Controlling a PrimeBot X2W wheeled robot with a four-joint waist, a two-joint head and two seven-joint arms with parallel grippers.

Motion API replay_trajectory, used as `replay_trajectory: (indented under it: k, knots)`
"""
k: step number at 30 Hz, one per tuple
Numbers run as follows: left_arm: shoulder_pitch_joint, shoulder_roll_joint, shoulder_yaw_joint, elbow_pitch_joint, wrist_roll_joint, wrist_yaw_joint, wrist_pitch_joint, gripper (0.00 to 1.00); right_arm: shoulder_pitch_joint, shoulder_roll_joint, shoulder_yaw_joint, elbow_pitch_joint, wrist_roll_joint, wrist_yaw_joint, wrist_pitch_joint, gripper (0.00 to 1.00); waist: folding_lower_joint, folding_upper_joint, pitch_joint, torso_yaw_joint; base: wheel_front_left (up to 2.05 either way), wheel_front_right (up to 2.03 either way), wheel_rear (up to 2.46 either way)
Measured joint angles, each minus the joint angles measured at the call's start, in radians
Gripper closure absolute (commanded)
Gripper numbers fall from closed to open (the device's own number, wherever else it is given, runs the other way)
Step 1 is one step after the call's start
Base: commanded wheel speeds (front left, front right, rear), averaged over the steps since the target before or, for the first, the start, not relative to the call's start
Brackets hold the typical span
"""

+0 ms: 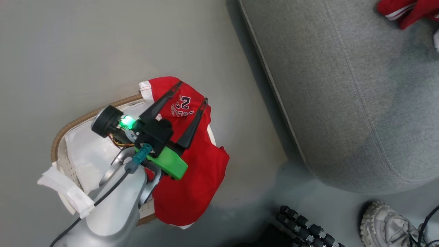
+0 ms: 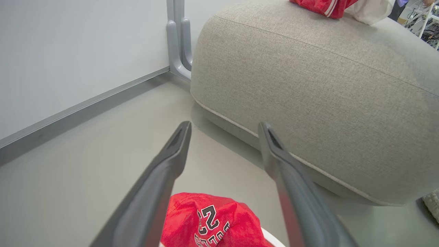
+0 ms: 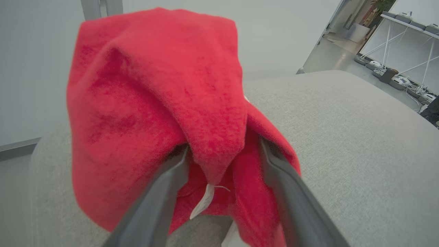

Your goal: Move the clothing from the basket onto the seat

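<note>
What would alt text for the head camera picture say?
The left pincer, fingers apart, is poised over a red garment draped across a white basket on the floor. A grey seat at right holds a second red garment.

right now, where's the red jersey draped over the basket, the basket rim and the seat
red jersey (image 1: 195, 178): head view, its plain lower panel
basket rim (image 1: 79, 120): head view, the brown woven band
seat (image 1: 343, 103): head view, the grey top surface
</note>
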Motion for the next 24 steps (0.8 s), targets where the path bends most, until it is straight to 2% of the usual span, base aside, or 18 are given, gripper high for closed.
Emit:
replay_trajectory:
  k: [4,11,18,24]
  knots:
    - [0.007,-0.002,0.057,-0.003,-0.002,0.007,0.0,0.0,0.093,0.03,-0.02,-0.009,-0.01,0.0,0.0,0.0,0.0,0.0,-0.006,0.028,0.0,0.0,0.0]
    - [0.081,-0.031,0.15,0.003,-0.006,0.015,0.0,0.0,0.288,0.064,0.002,-0.117,-0.027,0.0,0.0,0.0,-0.0001,0.0,-0.082,0.043,0.0,0.0,0.0]
    - [0.177,-0.073,0.276,0.001,-0.008,0.049,0.0,0.0,0.427,0.128,0.107,-0.295,0.018,0.0,0.0,0.0,-0.0002,-0.0001,-0.186,0.064,0.0,0.0,0.0]
    - [0.259,-0.104,0.404,-0.004,-0.005,0.073,0.0,0.0,0.505,0.178,0.208,-0.418,0.025,0.0,0.0,0.0,-0.0003,0.0,-0.263,0.116,0.0,0.0,0.0]
